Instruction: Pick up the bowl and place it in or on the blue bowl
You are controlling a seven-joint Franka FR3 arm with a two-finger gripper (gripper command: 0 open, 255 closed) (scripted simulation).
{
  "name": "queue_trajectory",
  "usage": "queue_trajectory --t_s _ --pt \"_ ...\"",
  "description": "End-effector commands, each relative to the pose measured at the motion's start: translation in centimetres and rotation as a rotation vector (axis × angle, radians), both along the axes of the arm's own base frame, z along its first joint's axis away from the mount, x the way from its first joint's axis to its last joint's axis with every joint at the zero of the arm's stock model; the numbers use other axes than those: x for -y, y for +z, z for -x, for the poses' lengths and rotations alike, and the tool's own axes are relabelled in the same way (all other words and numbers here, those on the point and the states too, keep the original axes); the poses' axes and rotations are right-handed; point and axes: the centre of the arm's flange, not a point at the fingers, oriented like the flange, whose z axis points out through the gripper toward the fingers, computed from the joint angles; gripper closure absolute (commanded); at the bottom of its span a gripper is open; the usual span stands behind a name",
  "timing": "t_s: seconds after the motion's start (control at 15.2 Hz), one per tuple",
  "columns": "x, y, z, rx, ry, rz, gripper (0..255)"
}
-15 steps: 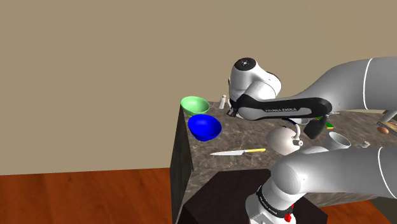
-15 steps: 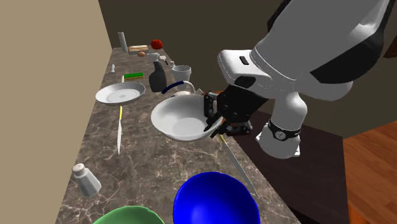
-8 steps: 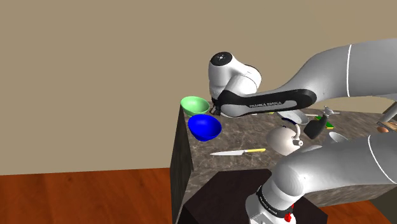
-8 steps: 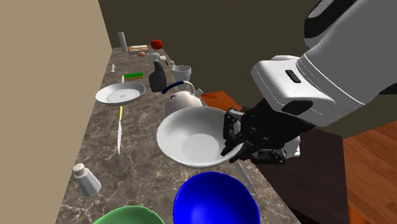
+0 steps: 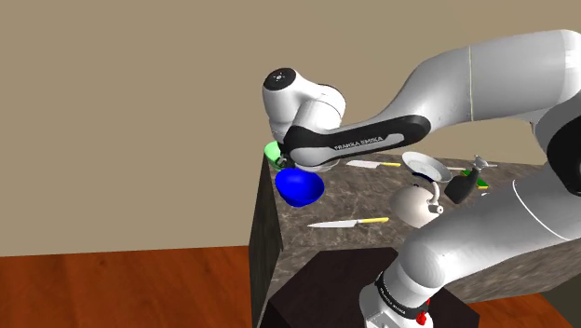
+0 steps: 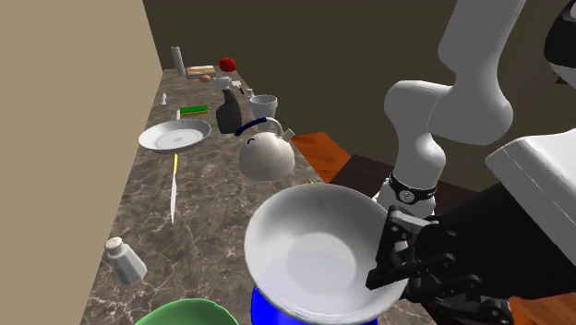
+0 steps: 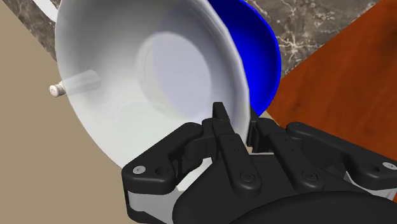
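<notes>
A grey shaker (image 6: pixel 125 261) is standing on the marbled surface (image 6: pixel 203 231), well to the second exterior view's left of the blue bowl (image 6: pixel 263 309). A green bowl (image 6: pixel 185 314) is sitting just beside that bowl. The white bowl (image 6: pixel 318 254) is hanging directly over the blue bowl, covering most of it. The black fingers (image 7: pixel 219 118) are clamping its rim, one inside and one outside.

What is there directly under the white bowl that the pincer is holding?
The blue bowl lies under the white bowl in the pincer. Only part of it shows; the white bowl covers the rest.
</notes>
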Motion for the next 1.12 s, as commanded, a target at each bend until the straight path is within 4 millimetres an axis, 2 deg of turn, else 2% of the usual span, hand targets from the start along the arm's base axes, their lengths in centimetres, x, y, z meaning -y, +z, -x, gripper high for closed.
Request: queue_trajectory --t_s 0.0,0.86,1.06 --pt "-0.7 -0.8 -0.6 0.001 -0.001 0.000 255" --pt "-0.7 -7.6 -0.6 0.001 -0.001 0.000 255" --pt "-0.7 -7.9 -0.6 0.001 -0.001 -0.001 255"
